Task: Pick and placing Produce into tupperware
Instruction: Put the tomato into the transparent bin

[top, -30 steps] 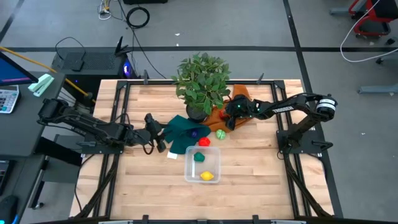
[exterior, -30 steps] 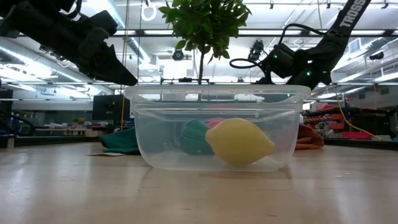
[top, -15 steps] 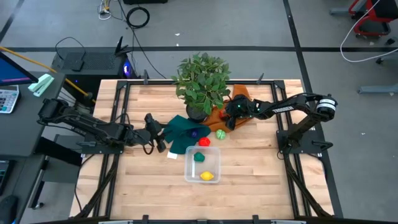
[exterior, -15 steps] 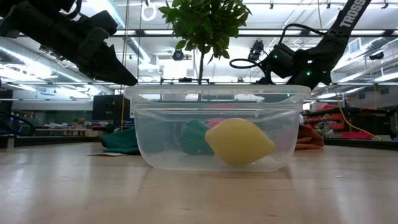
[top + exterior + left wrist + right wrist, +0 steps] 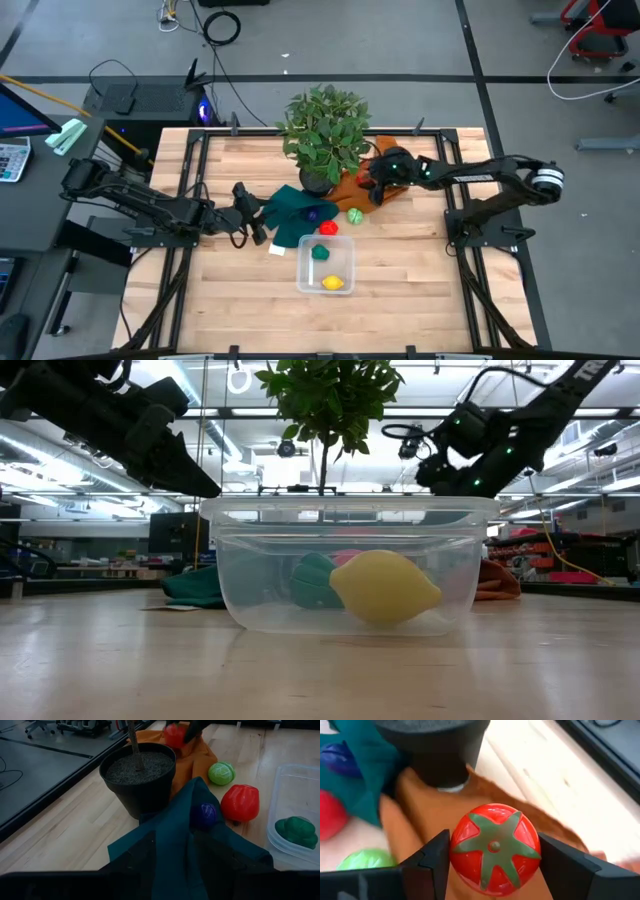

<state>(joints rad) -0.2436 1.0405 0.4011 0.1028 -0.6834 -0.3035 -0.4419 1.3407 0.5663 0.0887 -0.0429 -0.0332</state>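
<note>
My right gripper (image 5: 494,844) is shut on a red tomato (image 5: 495,847) with a green star top. It hovers over the orange cloth (image 5: 352,188) beside the plant pot (image 5: 318,181). My left gripper (image 5: 252,214) is open and waits at the left edge of the dark green cloth (image 5: 298,218). The clear tupperware (image 5: 326,266) sits flat on the table, near of the cloths. It holds a yellow lemon (image 5: 332,283) and a green piece (image 5: 320,252). A red pepper (image 5: 328,228), a green cabbage (image 5: 355,214) and a purple piece (image 5: 315,213) lie outside it. My right gripper pinches the tomato between its two fingers (image 5: 436,862), one on each side (image 5: 457,851). The green top faces back at the wrist. The fingers come from the table's right, slanting down. The tomato is lifted clear above the orange cloth.
The leafy plant (image 5: 322,128) stands in its black pot at the far middle, its branches spreading over the cloths. The purple piece rests on the green cloth (image 5: 200,840). Bare wood lies on both sides of the tupperware (image 5: 350,565) and toward the near edge.
My right gripper has risen from the orange cloth and drawn back a little toward the table's right. The left arm and the produce on the table have kept still.
</note>
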